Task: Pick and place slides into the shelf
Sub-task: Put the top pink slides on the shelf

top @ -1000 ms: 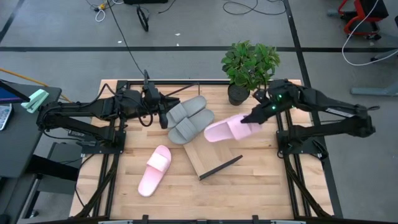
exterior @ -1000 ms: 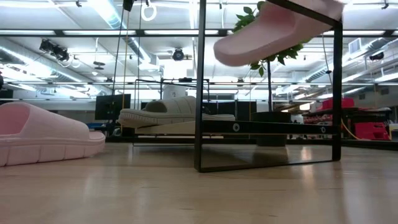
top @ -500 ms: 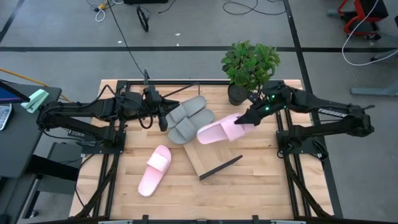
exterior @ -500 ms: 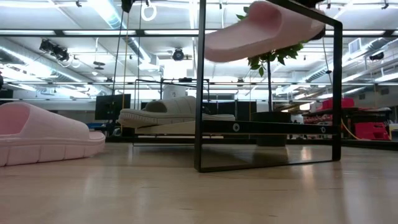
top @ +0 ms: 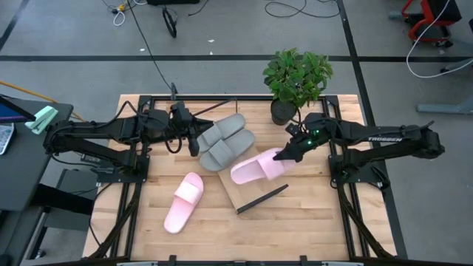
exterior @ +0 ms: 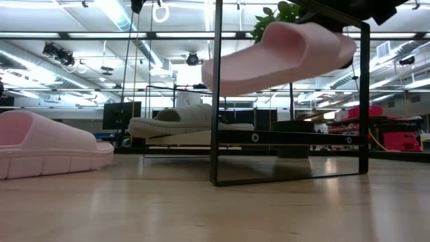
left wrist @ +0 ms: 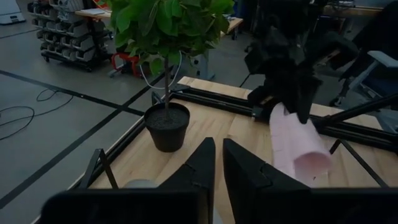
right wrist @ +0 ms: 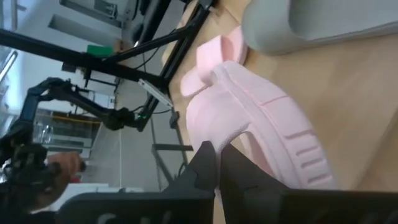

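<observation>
High view, centre: right gripper (top: 289, 150) pinches a pink slide (top: 256, 168), held in the air above the shelf (top: 247, 191). Left gripper (top: 195, 140), fingers pressed together, sits at the two grey slides (top: 224, 141). Lower left: second pink slide (top: 184, 201) on the table (top: 295, 222).

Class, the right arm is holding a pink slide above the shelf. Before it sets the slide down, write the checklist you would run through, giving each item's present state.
1. Right gripper shut on the pink slide at its strap: ok.
2. Slide lifted clear of the table, as the low view shows: ok.
3. Slide above the shelf: ok; it overlaps the board's upper part.
4. Landing spot free: ok; the two grey slides sit beside it at the board's far end.
5. Left gripper out of the way: ok, it is at the grey slides' far side.
6. Slide level for placing: not ok; it tilts in the low view.
</observation>
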Tool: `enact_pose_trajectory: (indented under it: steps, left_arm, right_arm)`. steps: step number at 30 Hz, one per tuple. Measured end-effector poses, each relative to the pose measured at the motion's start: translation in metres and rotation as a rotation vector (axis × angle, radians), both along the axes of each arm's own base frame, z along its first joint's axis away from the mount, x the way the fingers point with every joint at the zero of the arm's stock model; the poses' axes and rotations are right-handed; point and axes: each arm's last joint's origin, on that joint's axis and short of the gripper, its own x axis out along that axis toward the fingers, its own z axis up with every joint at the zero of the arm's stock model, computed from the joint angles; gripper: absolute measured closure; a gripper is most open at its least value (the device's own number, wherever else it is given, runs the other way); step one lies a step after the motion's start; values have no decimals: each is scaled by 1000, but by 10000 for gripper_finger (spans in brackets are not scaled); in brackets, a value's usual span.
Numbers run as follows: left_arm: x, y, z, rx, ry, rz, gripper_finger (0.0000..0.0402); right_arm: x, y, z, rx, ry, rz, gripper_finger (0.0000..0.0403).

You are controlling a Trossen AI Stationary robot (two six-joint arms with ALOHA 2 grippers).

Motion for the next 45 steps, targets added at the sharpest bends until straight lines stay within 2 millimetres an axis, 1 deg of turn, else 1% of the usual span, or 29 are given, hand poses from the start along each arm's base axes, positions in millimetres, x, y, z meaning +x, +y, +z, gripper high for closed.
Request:
enact_pose_trajectory:
  steps: [6,12,20,27,34,45]
  left_arm:
    - [0,0,0,0,-1,1,366]
    - [0,1,0,0,-1,4,359]
    - [0,1,0,-1,-1,4,366]
    - [0,1,0,-1,-1,4,372]
    - [0,1,0,-1,-1,4,362]
    - [0,1,0,0,0,3,374]
  right_arm:
    - [5,-1,-9,-34,21,12,398]
    - [21,0,-19,12,22,108,398]
    - [36,-11,-29,53,4,125,398]
    - [48,-12,-47,102,70,164,398]
    - [57,-22,-51,125,30,128,398]
    - [55,-34,-50,165,28,110,398]
